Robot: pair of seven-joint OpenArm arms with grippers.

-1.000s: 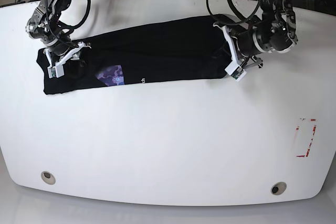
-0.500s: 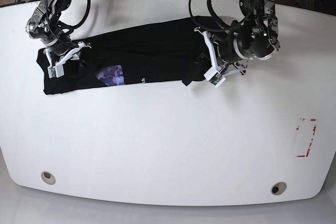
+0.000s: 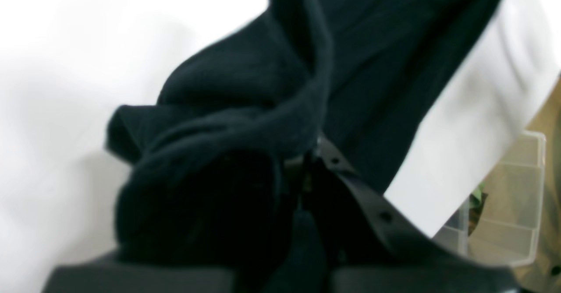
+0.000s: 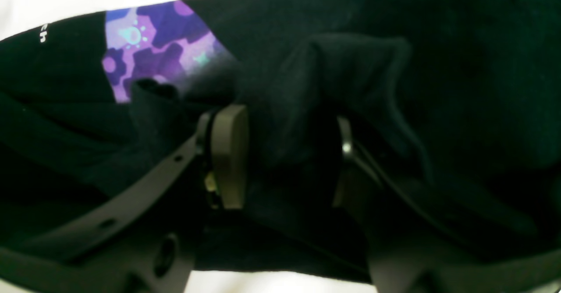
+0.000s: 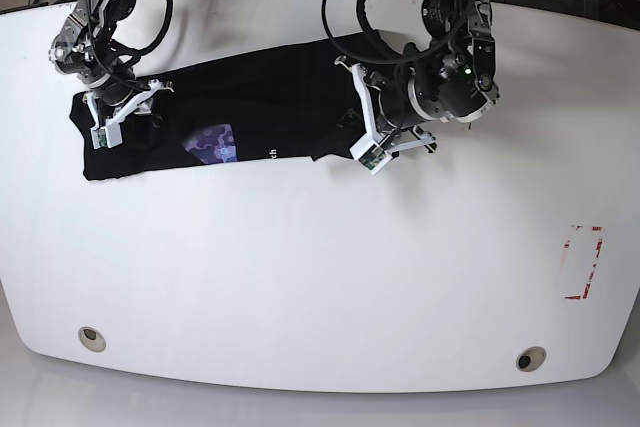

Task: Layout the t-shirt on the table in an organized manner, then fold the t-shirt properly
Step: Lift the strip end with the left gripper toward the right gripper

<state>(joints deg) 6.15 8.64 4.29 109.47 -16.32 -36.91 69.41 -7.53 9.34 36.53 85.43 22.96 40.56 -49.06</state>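
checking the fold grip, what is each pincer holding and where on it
Both hold the t-shirt. The left pincer is shut on a bunched fold at one end of the shirt; the right pincer pinches bunched fabric at the opposite end.

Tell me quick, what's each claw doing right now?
Left claw: shut on the t-shirt.
Right claw: closed on a thick fold of the t-shirt's other end.

2 black arms (image 5: 455,57) — looped cables, white fingers (image 5: 362,117).
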